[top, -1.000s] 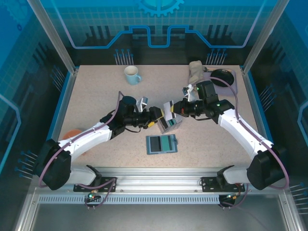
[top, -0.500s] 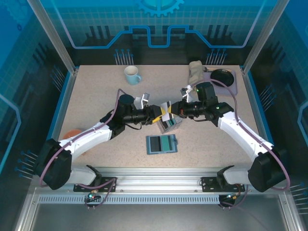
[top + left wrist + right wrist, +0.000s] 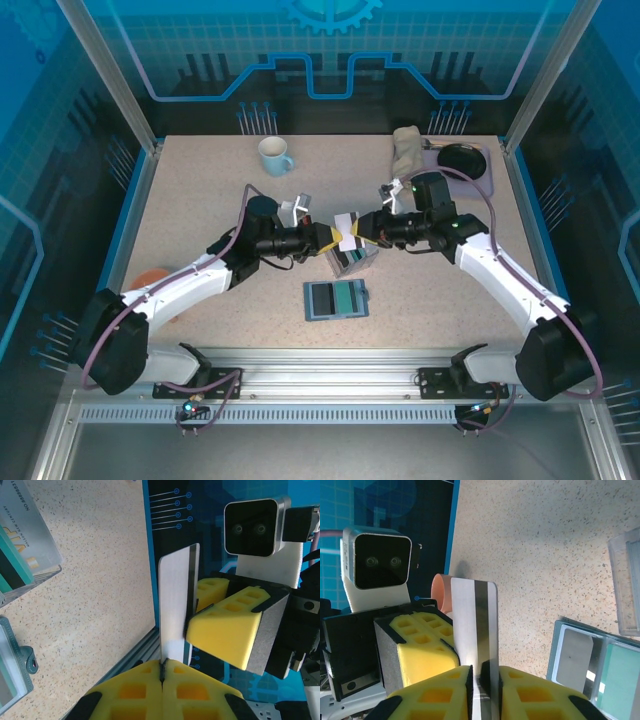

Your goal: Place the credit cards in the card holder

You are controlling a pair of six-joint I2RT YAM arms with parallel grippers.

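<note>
Card (image 3: 175,605) clamped tight in left gripper (image 3: 162,667) — lower edge hidden, right gripper (image 3: 485,672) narrowly flanking it — whether gripping, cannot tell, holder (image 3: 560,640) cut off at frame edge.

Bright, even light from above fills the top view. The speckled table (image 3: 200,200) is sharp, the arms (image 3: 190,285) cast only soft, short shadows, and the corners at seven and five o'clock go dim. In the wrist views the yellow finger pads (image 3: 130,695) at six o'clock look slightly soft, and the pale card (image 3: 175,605) looks washed out.
</note>
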